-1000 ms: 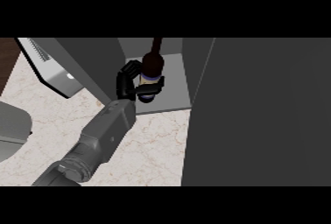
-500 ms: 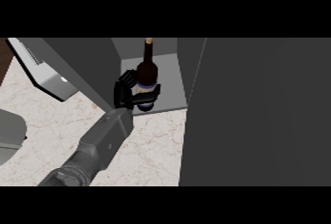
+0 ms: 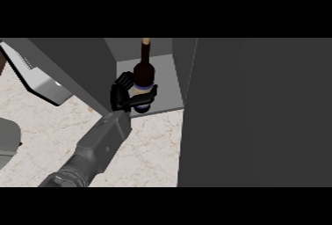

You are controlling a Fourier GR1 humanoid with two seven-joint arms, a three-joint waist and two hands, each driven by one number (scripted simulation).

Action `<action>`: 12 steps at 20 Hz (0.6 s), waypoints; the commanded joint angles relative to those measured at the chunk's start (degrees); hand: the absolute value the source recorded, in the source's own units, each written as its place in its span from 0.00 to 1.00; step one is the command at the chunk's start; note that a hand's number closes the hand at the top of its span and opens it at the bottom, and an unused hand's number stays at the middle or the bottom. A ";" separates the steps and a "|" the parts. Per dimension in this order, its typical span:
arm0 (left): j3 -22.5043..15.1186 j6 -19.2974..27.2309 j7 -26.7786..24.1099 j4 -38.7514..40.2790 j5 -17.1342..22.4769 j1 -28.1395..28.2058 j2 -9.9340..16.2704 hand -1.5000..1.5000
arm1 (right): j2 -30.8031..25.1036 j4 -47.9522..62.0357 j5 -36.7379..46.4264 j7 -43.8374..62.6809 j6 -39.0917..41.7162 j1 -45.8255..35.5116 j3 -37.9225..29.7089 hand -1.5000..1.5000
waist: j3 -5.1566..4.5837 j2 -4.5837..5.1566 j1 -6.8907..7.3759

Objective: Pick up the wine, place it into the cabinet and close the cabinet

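The wine bottle (image 3: pixel 143 72) is dark, with a tan top and a blue band low on its body. It stands upright inside the open cabinet, on the grey shelf floor (image 3: pixel 166 94). My left hand (image 3: pixel 123 94) reaches in from the lower left and has its fingers curled round the bottle's lower part, the base showing below. The grey forearm (image 3: pixel 97 145) runs across the marble counter up to the cabinet's front edge. My right hand does not show.
The cabinet's dark open door (image 3: pixel 259 114) fills the right half of the view, close by. The cabinet's left wall (image 3: pixel 77 66) slants beside the hand. A light grey boxy object (image 3: pixel 42 85) lies at the left, and a grey rounded shape (image 3: pixel 6 145) sits at the left edge.
The bottle has gone from partly cut off at the top to showing more of its neck and its tan top. My hand stayed curled round it and moved a little nearer the cabinet's front edge.
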 commanded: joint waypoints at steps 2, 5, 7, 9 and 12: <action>-1.73 0.74 -0.99 0.74 0.45 2.07 -0.75 1.00 | 0.43 -0.88 -1.64 0.27 0.12 0.38 0.13 0.00 | -0.15 0.46 -0.22; -2.52 2.19 0.25 0.18 1.45 1.13 -0.75 1.00 | 0.90 0.02 -0.79 -0.57 -0.20 -0.12 0.14 0.00 | -0.19 0.51 -0.82; -2.73 2.65 0.45 -0.18 1.84 0.16 -0.75 1.00 | 0.64 -0.38 -2.29 -0.97 0.82 1.38 -0.69 0.00 | -0.09 0.48 -0.35; -3.33 4.55 2.30 -0.49 2.09 -2.23 -0.76 1.00 | 1.00 -0.32 -1.51 -1.25 0.14 1.04 -0.83 0.00 | -0.09 0.42 -0.72; -3.86 6.28 2.98 -1.33 3.09 -3.01 -0.77 1.00 | 0.26 -0.44 -2.44 -1.13 1.10 2.56 -1.86 0.00 | -0.04 0.17 -0.43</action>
